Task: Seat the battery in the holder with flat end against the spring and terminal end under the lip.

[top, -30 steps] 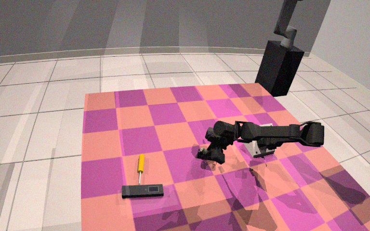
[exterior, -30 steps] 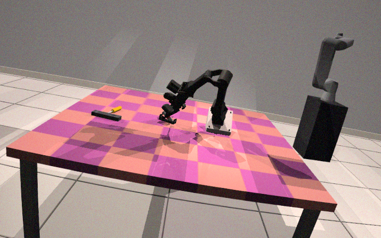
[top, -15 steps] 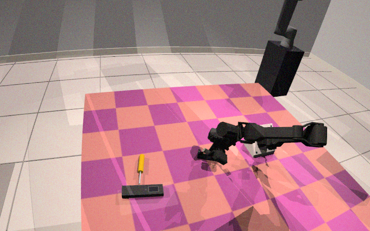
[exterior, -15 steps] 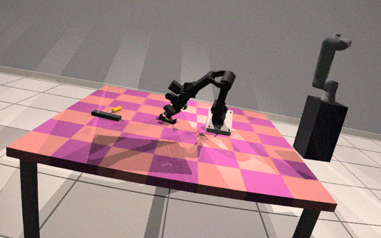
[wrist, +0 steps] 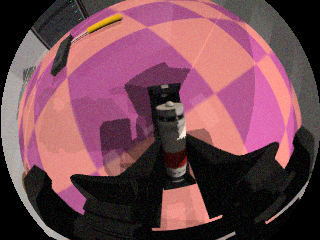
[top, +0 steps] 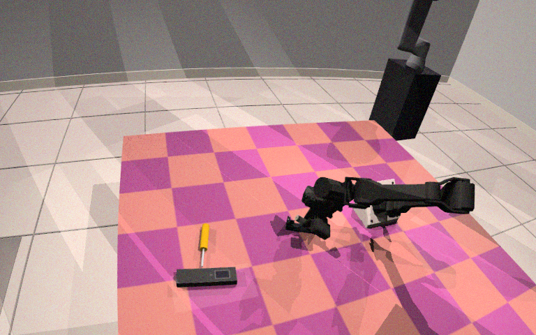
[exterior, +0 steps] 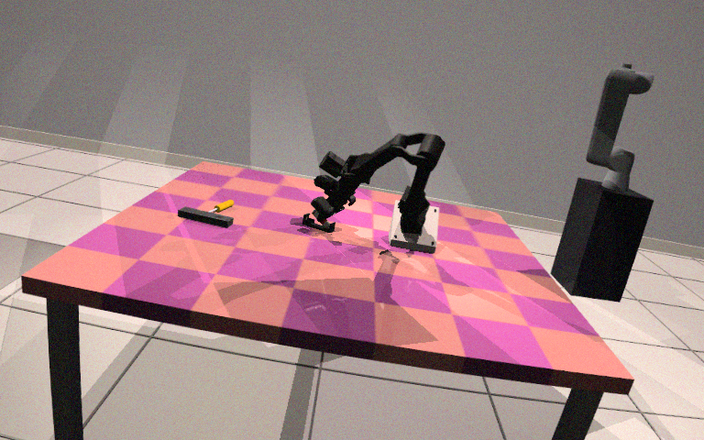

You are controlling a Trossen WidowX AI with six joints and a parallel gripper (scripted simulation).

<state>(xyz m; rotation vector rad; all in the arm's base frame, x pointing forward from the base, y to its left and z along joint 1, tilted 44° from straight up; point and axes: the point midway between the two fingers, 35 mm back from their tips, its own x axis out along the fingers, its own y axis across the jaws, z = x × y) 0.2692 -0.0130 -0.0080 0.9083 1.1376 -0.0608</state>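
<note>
Battery (wrist: 171, 135) first: you have it clamped between the gripper (wrist: 175, 172) fingers, a smooth grey cylinder with a red band near the held end and a small raised cap at the far end. In the wrist view it points straight out from the jaws, lined up over the dark rectangular holder (wrist: 164, 94), whose boxy rim shows just past the battery's tip. Whether the two touch, you cannot tell from these views.

From the top view, the holder (top: 295, 225) is a small flat black piece lying on the glossy pink and orange checkered table (top: 252, 197), directly under the gripper (top: 306, 222). The arm's matte black links reach to it from a pale square base plate (top: 369, 215) on the holder's right.

Well to the holder's left, near the table's edge, lies a screwdriver (top: 203, 243) with a rounded yellow handle and thin metal shaft; its tip meets a long, flat black bar (top: 206, 276) with a small inset panel on top.
</note>
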